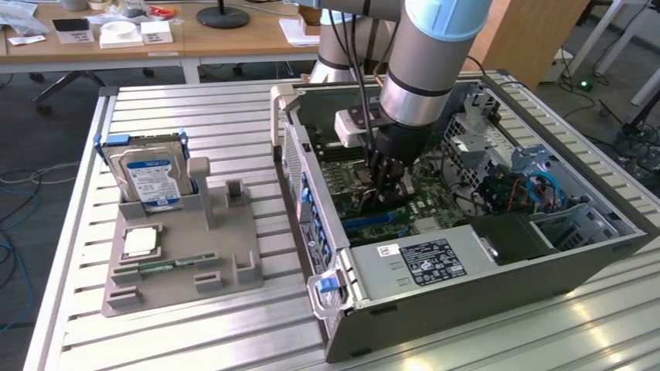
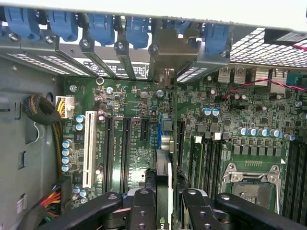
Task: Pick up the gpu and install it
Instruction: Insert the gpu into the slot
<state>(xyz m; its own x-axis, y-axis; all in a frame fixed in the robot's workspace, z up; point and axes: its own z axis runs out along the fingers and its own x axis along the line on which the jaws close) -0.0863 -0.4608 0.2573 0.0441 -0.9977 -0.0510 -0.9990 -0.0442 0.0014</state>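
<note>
The gpu [image 2: 164, 167] shows edge-on in the wrist view, a thin card standing upright over the green motherboard [image 2: 129, 96]. Its metal bracket [image 2: 172, 48] sits at the rear slot openings of the case. My gripper [image 2: 165, 194] is shut on the card, with a black finger [image 2: 141, 211] on either side of it. In the exterior view my gripper [image 1: 387, 185] reaches down into the open computer case [image 1: 464, 294], low over the motherboard, with the dark gpu [image 1: 376, 202] under it. Whether the card's lower edge sits in a slot is hidden.
A white slot [image 2: 89, 148], black slots and an empty CPU socket [image 2: 252, 184] lie around the card. Left of the case, a grey fixture [image 1: 222, 247] holds a hard drive [image 1: 150, 178], a CPU [image 1: 141, 242] and a memory stick [image 1: 165, 265]. The power supply [image 1: 428, 259] lies along the case's near side.
</note>
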